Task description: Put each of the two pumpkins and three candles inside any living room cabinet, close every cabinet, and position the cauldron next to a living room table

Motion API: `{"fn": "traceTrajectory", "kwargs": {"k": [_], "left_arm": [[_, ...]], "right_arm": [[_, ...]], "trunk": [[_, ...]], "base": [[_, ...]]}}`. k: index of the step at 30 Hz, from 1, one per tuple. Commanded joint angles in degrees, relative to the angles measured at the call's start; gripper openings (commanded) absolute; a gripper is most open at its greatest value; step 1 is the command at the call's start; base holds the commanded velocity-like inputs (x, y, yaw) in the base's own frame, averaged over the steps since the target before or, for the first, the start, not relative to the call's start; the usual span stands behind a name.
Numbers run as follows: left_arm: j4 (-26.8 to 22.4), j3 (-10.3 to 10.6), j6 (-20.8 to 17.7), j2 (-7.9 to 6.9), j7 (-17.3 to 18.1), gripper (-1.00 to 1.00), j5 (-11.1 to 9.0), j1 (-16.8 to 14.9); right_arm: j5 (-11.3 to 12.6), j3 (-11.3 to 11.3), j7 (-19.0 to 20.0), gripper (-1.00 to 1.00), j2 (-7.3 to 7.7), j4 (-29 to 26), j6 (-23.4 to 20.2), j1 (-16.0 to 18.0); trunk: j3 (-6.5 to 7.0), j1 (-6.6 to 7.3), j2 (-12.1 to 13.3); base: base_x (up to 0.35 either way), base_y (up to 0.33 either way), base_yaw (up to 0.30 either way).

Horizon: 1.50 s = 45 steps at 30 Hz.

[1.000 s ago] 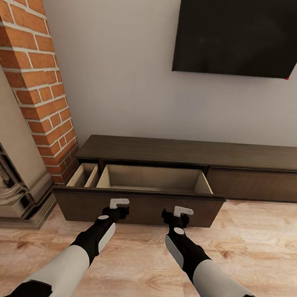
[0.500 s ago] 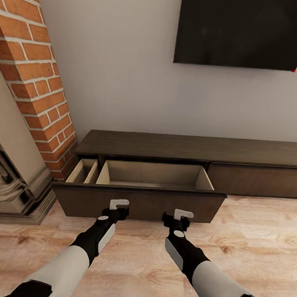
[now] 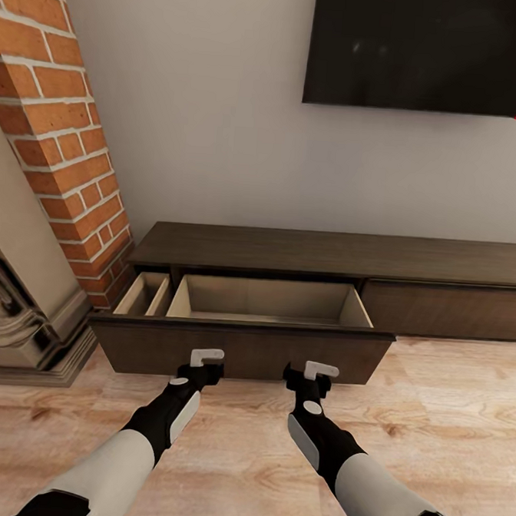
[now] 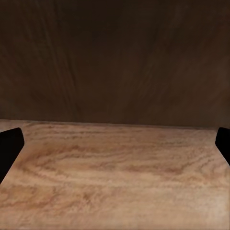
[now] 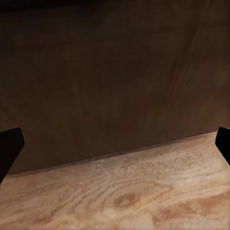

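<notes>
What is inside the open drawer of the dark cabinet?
The drawer shows two pale beige compartments, a narrow one and a wide one, both bare as far as visible. Its front panel hides the nearest floor strip, so something low could sit there.

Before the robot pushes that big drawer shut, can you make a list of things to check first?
1. Drawer of the cabinet is pulled open: ok, it needs closing.
2. Pumpkins or candles inside: not ok, the pale insides that show look bare; the front strip is hidden.
3. Left gripper in front of the drawer front: ok. Touching it: cannot tell.
4. Right gripper in front of the drawer front: ok. Touching it: cannot tell.
5. Both grippers open and holding nothing: ok, the wrist views show the fingers spread wide.
6. Neighbouring drawer front shut: ok, it sits flush.
</notes>
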<state>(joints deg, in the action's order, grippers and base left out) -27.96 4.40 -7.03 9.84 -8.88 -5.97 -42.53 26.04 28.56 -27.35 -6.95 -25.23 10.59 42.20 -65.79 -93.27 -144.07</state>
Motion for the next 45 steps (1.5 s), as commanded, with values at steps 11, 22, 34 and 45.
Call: {"fn": "traceTrajectory", "kwargs": {"k": [11, 22, 34, 45], "left_arm": [[0.00, 0.00, 0.00, 0.00, 0.00, 1.00, -0.01, 0.17], [0.00, 0.02, -0.02, 0.00, 0.00, 1.00, -0.09, 0.17], [-0.02, 0.06, -0.08, 0.00, 0.05, 1.00, -0.14, 0.17], [-0.01, 0.04, -0.04, 0.00, 0.00, 1.00, -0.10, 0.17]], "right_arm": [[0.04, 0.00, 9.59, 1.00, -0.38, 0.65, -0.55, 0.70], [0.07, 0.00, 10.54, 1.00, -0.19, 2.81, -0.40, 1.52], [0.07, 0.00, 10.41, 1.00, -0.50, 3.14, 0.01, 1.65], [0.07, 0.00, 10.38, 1.00, -0.47, 4.05, 0.20, 1.65]], "trunk": [[0.00, 0.00, 0.00], [0.00, 0.00, 0.00], [0.00, 0.00, 0.00], [0.00, 0.00, 0.00]], "base": [[0.000, 0.000, 0.000], [0.097, 0.000, 0.000], [0.098, 0.000, 0.000], [0.145, 0.000, 0.000]]}}
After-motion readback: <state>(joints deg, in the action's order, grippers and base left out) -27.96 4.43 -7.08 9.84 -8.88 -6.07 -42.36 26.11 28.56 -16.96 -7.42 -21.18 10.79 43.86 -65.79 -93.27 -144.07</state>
